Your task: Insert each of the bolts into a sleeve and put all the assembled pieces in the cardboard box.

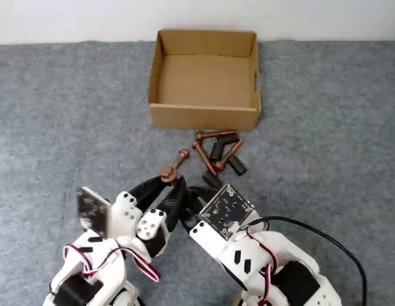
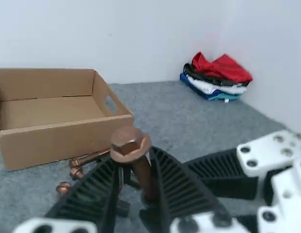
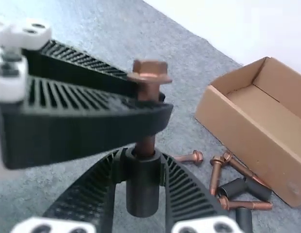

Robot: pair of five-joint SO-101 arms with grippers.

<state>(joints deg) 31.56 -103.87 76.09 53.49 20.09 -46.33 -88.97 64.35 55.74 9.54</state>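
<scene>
From the high view, the left hand [image 1: 172, 183] is clenched on a copper hex-head bolt [image 1: 167, 172], whose head shows just above the black ribbed fingertips. The right hand [image 1: 192, 199] sits tight against it, its fingers tucked under the left hand's. Just beyond both hands a loose copper bolt [image 1: 179, 159] lies on the grey carpet [image 1: 337, 127]. A little farther out is a heap of copper bolts and black sleeves [image 1: 220, 153]. Farthest from the hands stands the open brown cardboard box [image 1: 204, 116].

In the left wrist view, the left hand [image 2: 133, 164] grips the bolt [image 2: 131, 144] upright by its shank, the head just clear of the fingertips. The right hand's black ribbed finger [image 2: 216, 170] lies close beside it. Loose bolts [image 2: 85, 160] lie past the fingertips, in front of the box [image 2: 53, 136]. Well beyond the hand, a pile of folded clothes [image 2: 216, 77] sits against the wall.

In the right wrist view, the right hand [image 3: 141, 165] grasps a black cylindrical sleeve [image 3: 141, 194], held upright between its fingers. The left hand's fingers [image 3: 82, 121] cross just above, pinching the bolt [image 3: 149, 77] under its head. The bolt's shank runs down to the sleeve's mouth. Beyond the hand more bolts [image 3: 216, 172] and sleeves [image 3: 233, 187] lie near the box [image 3: 247, 131].
</scene>
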